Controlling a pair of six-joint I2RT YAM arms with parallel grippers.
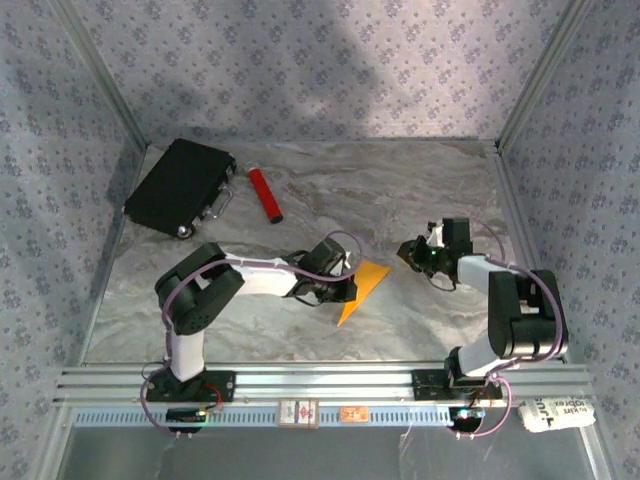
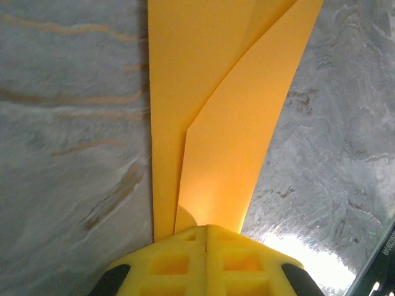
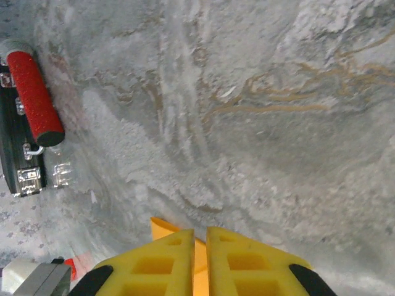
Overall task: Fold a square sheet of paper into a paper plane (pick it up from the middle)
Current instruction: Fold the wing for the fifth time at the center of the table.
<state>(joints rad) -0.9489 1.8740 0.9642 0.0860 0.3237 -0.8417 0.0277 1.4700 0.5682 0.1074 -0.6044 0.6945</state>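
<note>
The fold looks about midway. The sheet of paper [image 1: 364, 283] [image 2: 210, 92] lies mid-desk [image 1: 420, 190] as a narrow pointed shape with layered flaps, and the left fingers [image 2: 170, 265] are pressed together on its near end. The right fingers [image 3: 247, 265] hover just beside one corner, a slim slit between them; whether they pinch anything cannot be told. Next, they would probably need to catch a free flap and lay it along the crease.
</note>
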